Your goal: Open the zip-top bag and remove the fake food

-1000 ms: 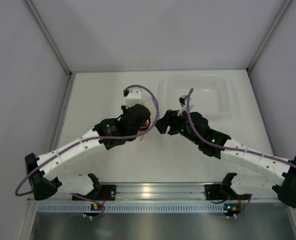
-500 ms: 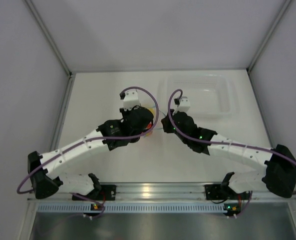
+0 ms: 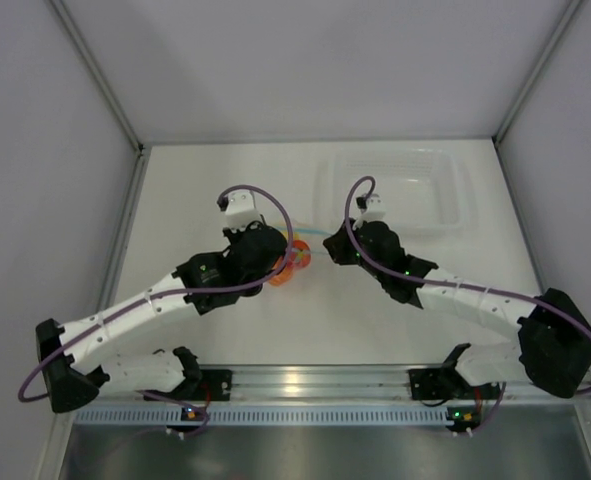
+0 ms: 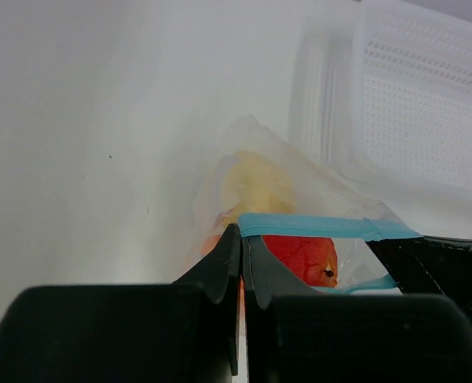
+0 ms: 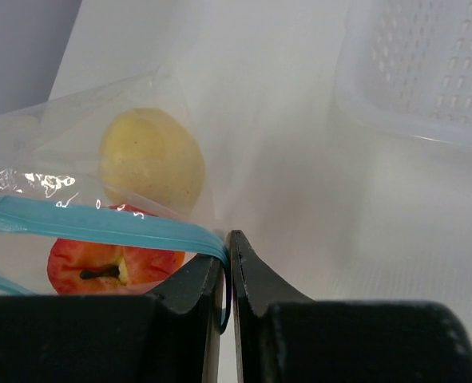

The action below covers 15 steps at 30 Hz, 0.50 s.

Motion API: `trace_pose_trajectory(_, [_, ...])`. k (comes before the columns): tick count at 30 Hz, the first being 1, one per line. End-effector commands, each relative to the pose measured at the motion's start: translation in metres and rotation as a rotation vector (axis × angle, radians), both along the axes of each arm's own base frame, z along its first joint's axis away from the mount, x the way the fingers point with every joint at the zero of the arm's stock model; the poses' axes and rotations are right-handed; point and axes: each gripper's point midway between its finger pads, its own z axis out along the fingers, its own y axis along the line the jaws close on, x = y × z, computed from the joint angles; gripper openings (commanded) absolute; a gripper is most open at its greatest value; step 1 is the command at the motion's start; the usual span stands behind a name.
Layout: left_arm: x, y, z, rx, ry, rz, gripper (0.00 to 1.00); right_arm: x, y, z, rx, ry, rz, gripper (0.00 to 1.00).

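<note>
Right gripper (image 5: 226, 243) closed since second ago, swung in toward bag (image 4: 275, 171); left gripper (image 4: 241, 239) drawn slightly toward lower left. Left gripper, centre of top view: jaws pinched tight on left end of blue strip (image 4: 315, 226). Bag hangs stretched between both grippers over mid-table, strip taut. Inside: yellow fruit (image 5: 152, 155) behind, red fruit (image 5: 108, 267) under strip. Right gripper clamps strip's right end. Tray (image 3: 453, 195) upper right, apart from bag.
</note>
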Motion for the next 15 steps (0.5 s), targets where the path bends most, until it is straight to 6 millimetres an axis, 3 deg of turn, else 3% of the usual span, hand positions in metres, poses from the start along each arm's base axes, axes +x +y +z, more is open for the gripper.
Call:
trace_pose_trajectory(1, [0.010, 0.021, 0.015, 0.042, -0.045, 0.074, 0.00, 0.013, -0.018, -0.023, -0.049, 0.029, -0.048, 0.08])
trace_pose_trajectory(3, [0.011, 0.003, -0.003, 0.042, 0.011, 0.021, 0.00, 0.009, 0.000, -0.016, -0.008, 0.020, 0.030, 0.11])
trace_pose_trajectory(6, [0.010, -0.005, -0.022, 0.039, 0.049, 0.015, 0.00, 0.003, 0.014, -0.010, 0.013, 0.018, 0.101, 0.19])
trace_pose_trajectory(10, [0.007, -0.007, -0.031, 0.039, 0.058, 0.021, 0.00, 0.000, 0.015, -0.004, 0.015, 0.011, 0.119, 0.35])
trace_pose_trajectory(15, [0.008, -0.007, -0.030, 0.028, 0.053, 0.034, 0.00, -0.005, 0.006, 0.010, 0.004, -0.021, 0.114, 0.35])
